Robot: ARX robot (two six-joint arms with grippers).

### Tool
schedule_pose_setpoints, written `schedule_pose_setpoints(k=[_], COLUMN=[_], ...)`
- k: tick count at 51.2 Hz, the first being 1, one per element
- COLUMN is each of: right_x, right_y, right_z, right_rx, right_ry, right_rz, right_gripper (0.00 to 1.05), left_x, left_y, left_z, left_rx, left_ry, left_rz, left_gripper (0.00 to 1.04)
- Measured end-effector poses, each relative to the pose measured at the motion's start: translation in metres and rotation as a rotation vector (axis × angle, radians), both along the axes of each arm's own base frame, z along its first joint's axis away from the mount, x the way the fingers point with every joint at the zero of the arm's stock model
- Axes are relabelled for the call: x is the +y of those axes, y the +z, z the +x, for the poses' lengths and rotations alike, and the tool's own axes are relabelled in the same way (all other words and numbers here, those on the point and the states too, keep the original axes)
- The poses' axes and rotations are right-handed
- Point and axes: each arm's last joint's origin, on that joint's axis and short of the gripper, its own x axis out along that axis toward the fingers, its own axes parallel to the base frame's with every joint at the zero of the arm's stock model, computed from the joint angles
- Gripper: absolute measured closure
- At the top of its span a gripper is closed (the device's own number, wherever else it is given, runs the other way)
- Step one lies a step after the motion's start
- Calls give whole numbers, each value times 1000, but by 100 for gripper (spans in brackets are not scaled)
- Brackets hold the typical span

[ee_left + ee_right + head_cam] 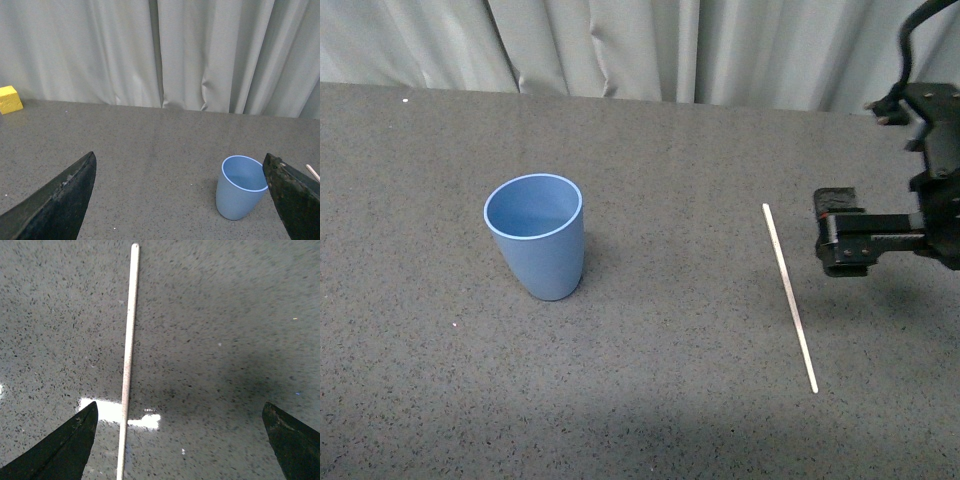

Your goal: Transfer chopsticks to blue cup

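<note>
Cream-white on speckled grey: is that the chopsticks point(789, 297)? asks the desk

Yes, says the photographer: one thin stick lying flat on the table point(670, 420), right of centre, one end far, the other near and a little further right. The blue cup point(536, 238) stands upright and empty, well apart to its left

And the arms?

The right gripper point(842, 245) hovers just right of the stick's far half, jaws spread wide with nothing between them. Its wrist camera shows the stick running lengthwise below, closer to one finger than the other. The left gripper point(179, 156) is out of the front camera's sight, jaws likewise wide apart and holding nothing, with the cup ahead of it

How will the stick handle?

Light, stiff and smooth by the look of it, and so thin that the fingertips must close almost at the table surface, where it could roll or slip out. I would take it across its width, a little off the middle, so it can tip upright over the cup. It looks longer than the cup is tall, so it should lean on the rim, and a light cup may topple

Anything else?

A pale curtain point(620, 45) behind the table, and a yellow block point(10, 99) beside it
</note>
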Motion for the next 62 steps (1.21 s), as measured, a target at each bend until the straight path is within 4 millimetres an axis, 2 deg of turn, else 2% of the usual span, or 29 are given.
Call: schedule_pose_setpoints(k=[8, 27, 38, 57, 62], right_x=[21, 39, 44, 46, 46], right_y=[-22, -50, -54, -54, -47], right_z=[22, 54, 59, 61, 58], right_rx=[109, 221, 240, 247, 175], right_ry=[20, -5, -2, -9, -25], right_rz=[-14, 2, -3, -6, 84], right_gripper=[9, 10, 36, 103, 104], left_x=[0, 0, 0, 0, 0], left_y=[0, 0, 0, 0, 0], left_z=[0, 0, 0, 0, 0], left_rx=[0, 0, 0, 0, 0], left_ry=[0, 0, 0, 0, 0], left_rz=[0, 0, 0, 0, 0], left_gripper=[7, 7, 7, 7, 7])
